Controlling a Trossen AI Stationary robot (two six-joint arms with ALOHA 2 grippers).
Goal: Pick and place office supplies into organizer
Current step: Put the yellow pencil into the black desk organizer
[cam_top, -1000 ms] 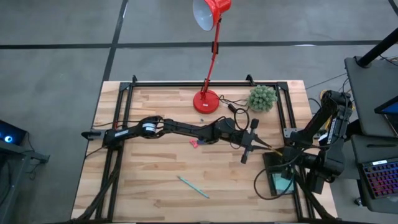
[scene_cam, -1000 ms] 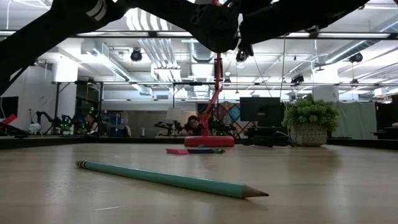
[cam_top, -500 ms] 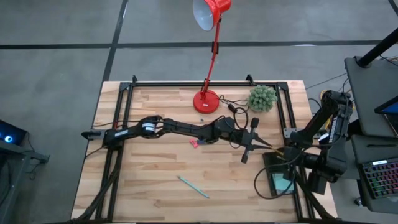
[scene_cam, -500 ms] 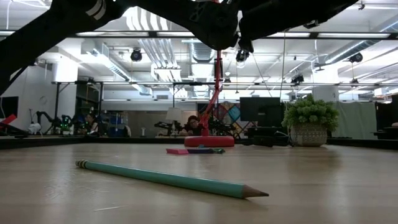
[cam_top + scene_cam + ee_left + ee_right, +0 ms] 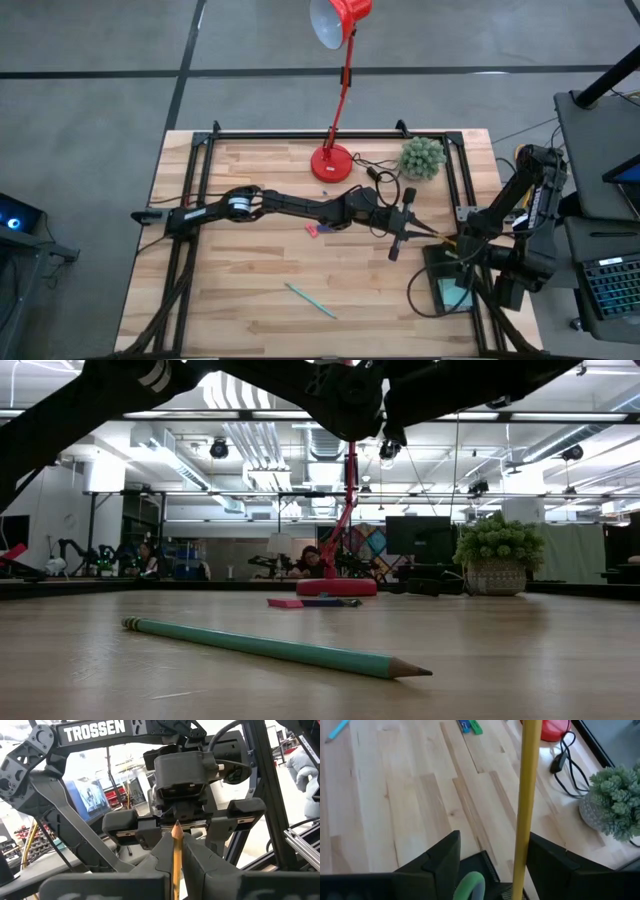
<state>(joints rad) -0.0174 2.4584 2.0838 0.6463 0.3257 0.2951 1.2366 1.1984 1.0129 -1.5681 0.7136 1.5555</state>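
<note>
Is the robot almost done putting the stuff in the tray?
Not yet. Already in the organizer: the sticky-note pad and green-handled scissors. In hand: the left gripper is shut on the yellow pencil, holding it out between the open fingers of the right gripper. Left: the teal pencil and small pink and green pieces on the table.

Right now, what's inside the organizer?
In the organizer, the high view shows a light-teal sticky-note pad; the right wrist view adds a green scissors handle. The right gripper and its arm cover the rest.
</note>
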